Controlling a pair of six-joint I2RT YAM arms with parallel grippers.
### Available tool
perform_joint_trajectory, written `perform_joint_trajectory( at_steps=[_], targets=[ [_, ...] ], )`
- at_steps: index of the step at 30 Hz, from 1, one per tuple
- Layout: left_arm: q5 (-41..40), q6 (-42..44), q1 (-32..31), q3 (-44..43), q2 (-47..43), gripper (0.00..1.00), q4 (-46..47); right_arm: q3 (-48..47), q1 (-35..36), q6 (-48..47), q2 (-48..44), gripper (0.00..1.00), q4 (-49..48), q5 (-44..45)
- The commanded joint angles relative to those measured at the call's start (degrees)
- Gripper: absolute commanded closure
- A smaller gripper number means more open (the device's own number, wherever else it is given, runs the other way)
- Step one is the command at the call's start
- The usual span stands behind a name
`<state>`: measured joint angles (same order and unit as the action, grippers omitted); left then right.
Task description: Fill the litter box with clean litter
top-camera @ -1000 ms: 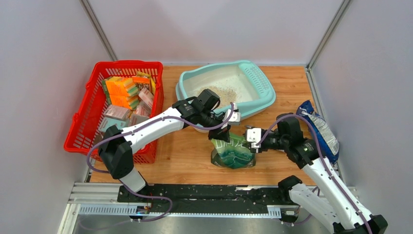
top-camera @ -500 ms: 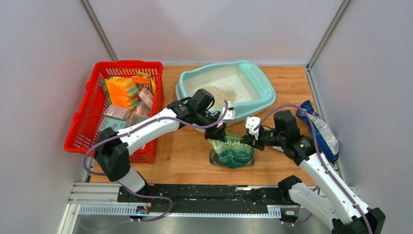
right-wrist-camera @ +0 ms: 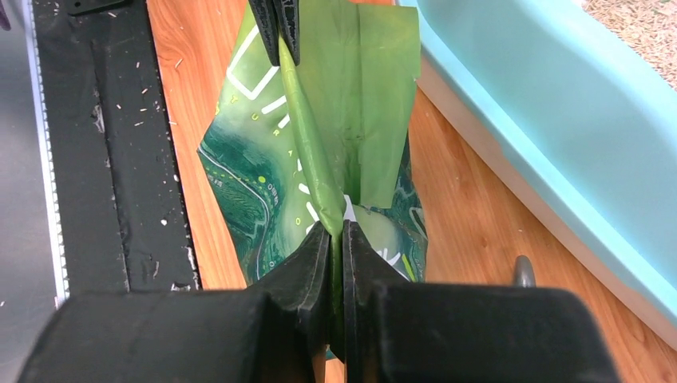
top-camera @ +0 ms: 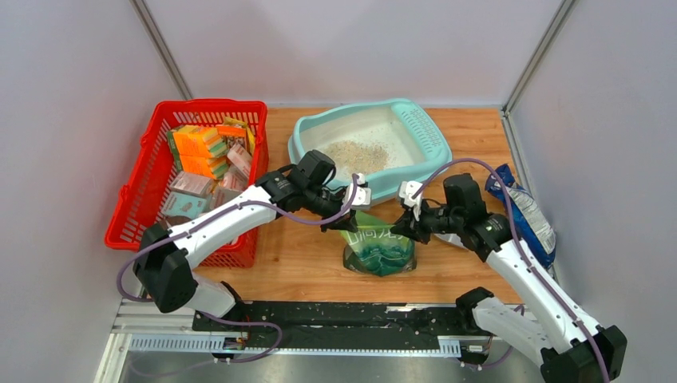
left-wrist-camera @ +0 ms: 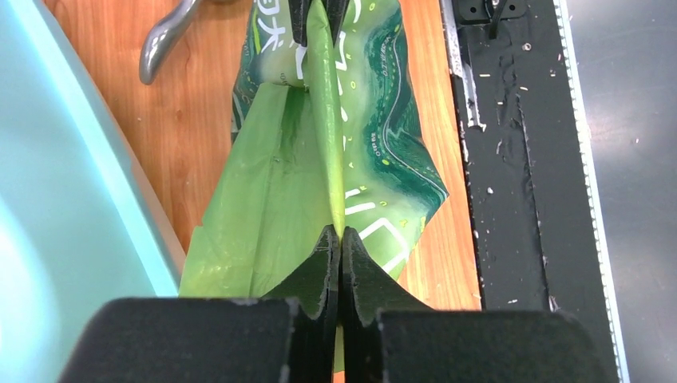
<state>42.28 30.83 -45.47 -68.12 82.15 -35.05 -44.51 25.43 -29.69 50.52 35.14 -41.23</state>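
Top external view showed loose clean litter lying inside the litter box. Just beside the litter box stood a soft, floppy green bag, probably heavy low down. The left gripper and right gripper each pinched its top edge, a good hold.

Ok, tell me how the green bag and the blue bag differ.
The green bag stands upright in the middle; the blue bag lies at the right edge. The green bag's top is pinched by the left pincer and right pincer; nothing holds the blue bag. Both are printed pouches.
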Motion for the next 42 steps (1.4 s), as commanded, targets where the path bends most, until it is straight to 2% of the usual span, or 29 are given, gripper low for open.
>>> perform_joint_trajectory(
  at_steps=[1, 6, 10, 11, 12, 14, 15, 18, 20, 28, 32, 35, 38, 39, 42],
  targets=[
    [1.40, 2.48, 1.79, 0.53, -3.13, 1.00, -7.84, -2.68, -0.21, 1.39, 1.59, 1.00, 1.24, -1.21],
    [3.51, 7.31, 5.48, -2.19, -4.80, 1.00, -17.66, -4.09, -0.21, 3.15, 3.87, 1.00, 1.26, -5.52],
    [2.90, 8.99, 6.45, -1.94, -7.17, 1.00, -20.06, -4.62, -0.12, 4.47, 5.72, 1.00, -0.67, -7.28],
    [3.15, 8.03, 6.45, -0.97, -7.87, 1.00, -19.36, -4.62, -0.03, 4.73, 6.08, 1.00, -1.03, -7.63],
    [3.33, 7.67, 6.36, -0.70, -8.06, 0.95, -18.14, -4.53, -0.03, 4.73, 6.34, 1.00, -1.38, -7.81],
    [3.94, 4.96, 6.36, 0.17, -8.58, 0.82, -13.68, -4.53, -0.03, 4.73, 7.04, 1.00, -2.00, -8.25],
    [4.38, 3.99, 6.28, 0.61, -8.85, 0.70, -11.47, -4.79, -0.03, 5.17, 7.31, 1.00, -2.26, -8.34],
    [6.67, -0.67, 6.19, 2.90, -9.46, 0.59, -0.58, -4.88, -0.12, 8.05, 7.84, 1.00, -4.45, -8.69],
    [8.25, -3.39, 5.14, 2.03, -7.28, 0.57, 3.65, -4.62, -0.03, 9.03, 8.27, 1.00, -5.16, -9.30],
    [6.50, -3.76, -0.49, -1.49, -0.86, 0.55, 7.62, -4.88, -0.03, 12.28, 8.01, 1.00, -6.57, -9.39],
    [3.79, -4.72, -1.28, -1.76, 1.61, 0.62, 10.17, -4.01, -0.21, 13.87, 7.14, 1.00, -7.62, -9.13],
    [2.81, -5.95, -1.46, -1.58, 2.57, 0.72, 11.57, -3.57, -0.47, 14.22, 6.70, 1.00, -7.63, -8.95],
    [3.07, -6.75, -1.37, -1.49, 3.19, 0.91, 12.11, -3.04, -0.91, 14.40, 6.17, 1.00, -7.45, -9.04],
    [3.24, -6.92, -1.46, -1.58, 3.19, 0.99, 12.02, -2.86, -1.00, 14.40, 6.17, 0.97, -6.93, -8.87],
    [3.33, -7.80, -1.37, -1.40, 2.93, 1.00, 12.02, -3.12, -2.49, 13.53, 5.64, 0.82, -4.39, -9.04]
  ],
)
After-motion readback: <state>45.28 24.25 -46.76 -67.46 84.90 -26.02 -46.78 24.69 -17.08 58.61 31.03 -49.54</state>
